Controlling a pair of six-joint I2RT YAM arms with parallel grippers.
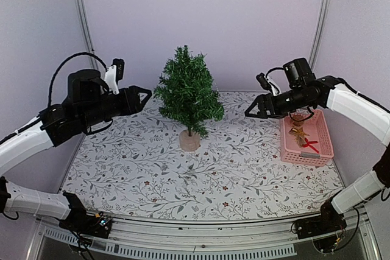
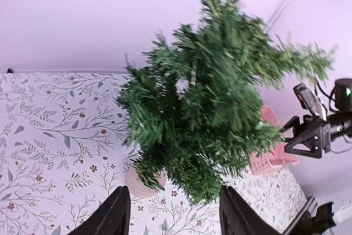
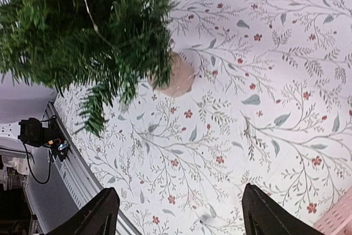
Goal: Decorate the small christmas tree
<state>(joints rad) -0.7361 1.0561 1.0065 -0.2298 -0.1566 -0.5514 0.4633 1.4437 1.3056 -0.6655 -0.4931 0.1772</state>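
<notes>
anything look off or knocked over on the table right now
Nothing stands out. The small christmas tree stands upright on its wooden base, the ornaments lie inside the pink basket, and the left gripper and right gripper hang open and empty on either side of it.

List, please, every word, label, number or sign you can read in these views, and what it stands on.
None can be read in any view. The small christmas tree, the pink basket and the floral tablecloth carry no lettering; the boards at the arm bases are too small to tell.
</notes>
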